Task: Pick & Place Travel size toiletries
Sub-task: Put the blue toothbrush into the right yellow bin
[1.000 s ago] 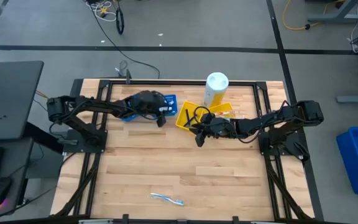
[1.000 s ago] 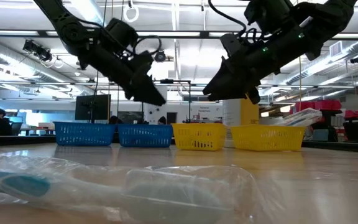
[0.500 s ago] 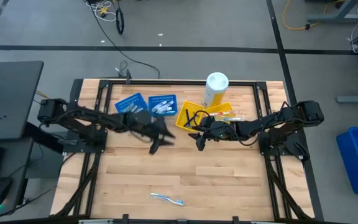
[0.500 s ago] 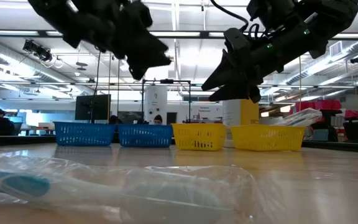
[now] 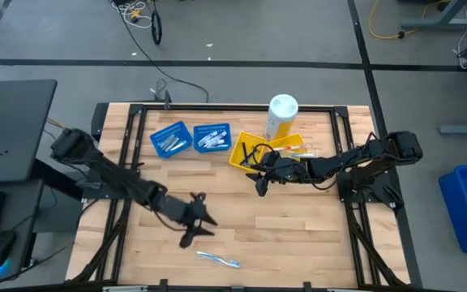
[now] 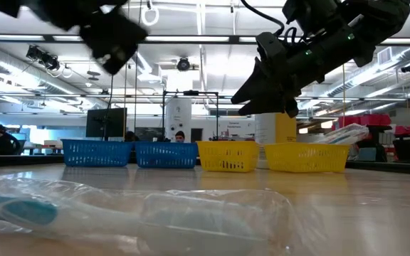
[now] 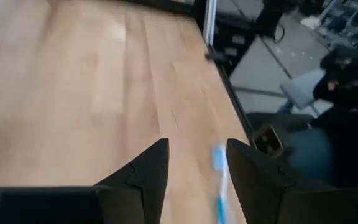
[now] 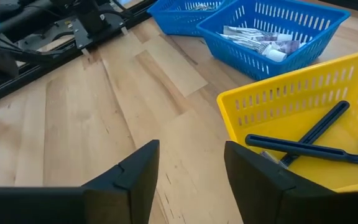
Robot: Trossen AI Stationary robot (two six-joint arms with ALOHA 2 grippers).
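Wooden tabletop (image 5: 298, 235) carrying, in descending size: white bottle with a yellow label (image 5: 280, 118); two yellow trays (image 5: 250, 152), one holding dark razors (image 8: 316, 140); two blue trays (image 5: 169, 139) with small tubes (image 8: 253, 38). Left gripper (image 5: 193, 229), fingers spread and empty, hovers near the front edge well above and behind a wrapped blue toothbrush (image 5: 217, 259). Right gripper (image 5: 259, 182), fingers apart and empty, hangs beside the yellow trays.

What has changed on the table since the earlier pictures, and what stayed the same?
The left tool left the blue trays at the back and swung to the front of the table, ending open and empty well above and behind the wrapped toothbrush. The right tool stayed beside the yellow tray, empty. The trays, the white bottle and the toothbrush did not move.
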